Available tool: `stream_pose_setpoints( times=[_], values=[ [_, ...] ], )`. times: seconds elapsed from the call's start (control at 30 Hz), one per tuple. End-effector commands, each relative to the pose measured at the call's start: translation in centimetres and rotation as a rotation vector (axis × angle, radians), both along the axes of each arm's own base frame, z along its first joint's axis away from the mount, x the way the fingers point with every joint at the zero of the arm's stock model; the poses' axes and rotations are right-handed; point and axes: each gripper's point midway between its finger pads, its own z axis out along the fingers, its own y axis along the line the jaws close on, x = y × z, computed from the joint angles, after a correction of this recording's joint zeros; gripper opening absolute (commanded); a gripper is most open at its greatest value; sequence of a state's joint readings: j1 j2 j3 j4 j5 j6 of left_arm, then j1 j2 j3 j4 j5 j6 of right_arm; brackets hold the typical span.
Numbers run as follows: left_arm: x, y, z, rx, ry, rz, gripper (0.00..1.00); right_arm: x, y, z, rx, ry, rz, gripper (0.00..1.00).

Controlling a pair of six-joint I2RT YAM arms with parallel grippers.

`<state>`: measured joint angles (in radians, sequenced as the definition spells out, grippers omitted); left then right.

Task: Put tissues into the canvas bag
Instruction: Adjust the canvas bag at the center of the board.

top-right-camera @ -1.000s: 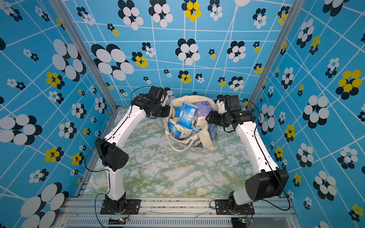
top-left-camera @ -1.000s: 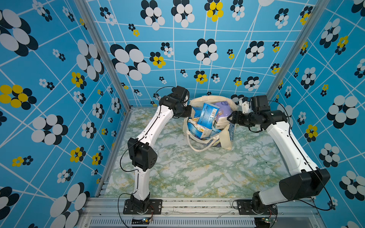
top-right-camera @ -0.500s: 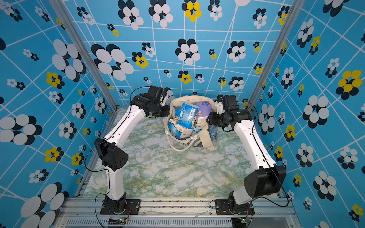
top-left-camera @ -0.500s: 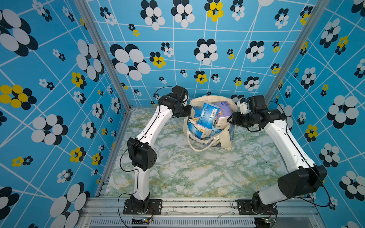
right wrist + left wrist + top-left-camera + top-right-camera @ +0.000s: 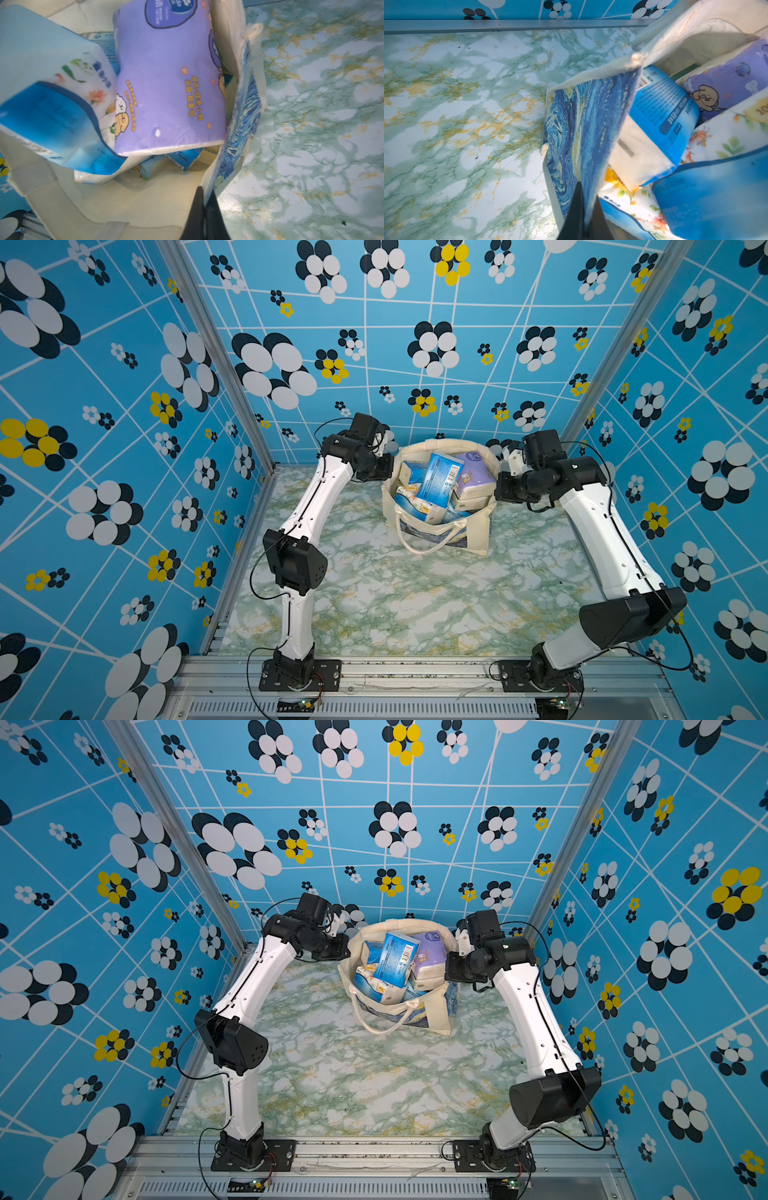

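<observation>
At the far centre of the desk (image 5: 374, 593), left gripper (image 5: 586, 194) and right gripper (image 5: 205, 193) each clamp an opposite rim of the canvas bag (image 5: 473, 537) holding the tissues (image 5: 440, 475); any lift should be level so protruding packs stay inside.

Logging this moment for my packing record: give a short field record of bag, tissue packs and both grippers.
canvas bag: upright on the table, mouth open
tissues: piled inside; blue pack on end, lilac pack beside it
left gripper: shut on the bag's printed wall
right gripper: shut on the opposite wall
progress: every visible pack is in the bag
</observation>
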<state>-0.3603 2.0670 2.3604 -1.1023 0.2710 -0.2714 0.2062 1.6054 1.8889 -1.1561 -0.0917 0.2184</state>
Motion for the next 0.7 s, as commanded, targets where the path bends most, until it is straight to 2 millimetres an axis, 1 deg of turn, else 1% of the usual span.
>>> stream_pose_setpoints(
  times=[0.0, 0.03, 0.1, 0.17, 0.2, 0.23, 0.3, 0.43, 0.53, 0.67],
  values=[
    [-1.2, 3.1, 8.8, 0.013, -0.202, 0.055, 0.00, -0.2, -2.8, 5.7, -0.132, -0.149, -0.044, 0.00],
    [-1.9, 4.1, 10.1, 0.025, -0.226, 0.075, 0.00, -0.2, -3.3, 6.8, -0.155, -0.174, -0.055, 0.00],
    [-3.2, 6.2, 11.1, 0.050, -0.230, 0.121, 0.00, 0.0, -4.0, 7.9, -0.189, -0.195, -0.072, 0.00],
    [-4.2, 8.2, 10.7, 0.079, -0.203, 0.162, 0.00, 0.4, -4.4, 8.2, -0.202, -0.201, -0.084, 0.00],
    [-3.9, 8.8, 9.5, 0.091, -0.182, 0.180, 0.00, 0.7, -4.3, 8.2, -0.193, -0.205, -0.084, 0.00],
    [-4.4, 9.2, 9.6, 0.072, -0.192, 0.186, 0.00, 1.1, -4.0, 8.0, -0.179, -0.209, -0.080, 0.00],
    [-4.5, 9.2, 8.0, 0.029, -0.166, 0.187, 0.00, 1.8, -3.5, 7.6, -0.151, -0.213, -0.075, 0.00],
    [-4.6, 8.7, 4.6, -0.013, -0.125, 0.192, 0.00, 3.1, -1.8, 5.6, -0.073, -0.186, -0.046, 0.00],
    [-4.4, 8.3, 2.8, -0.040, -0.110, 0.201, 0.00, 3.8, -0.7, 3.5, -0.018, -0.162, -0.031, 0.00],
    [-4.0, 7.7, 0.5, -0.057, -0.077, 0.197, 0.00, 4.1, 0.2, 1.6, 0.031, -0.140, -0.025, 0.00]
  ],
)
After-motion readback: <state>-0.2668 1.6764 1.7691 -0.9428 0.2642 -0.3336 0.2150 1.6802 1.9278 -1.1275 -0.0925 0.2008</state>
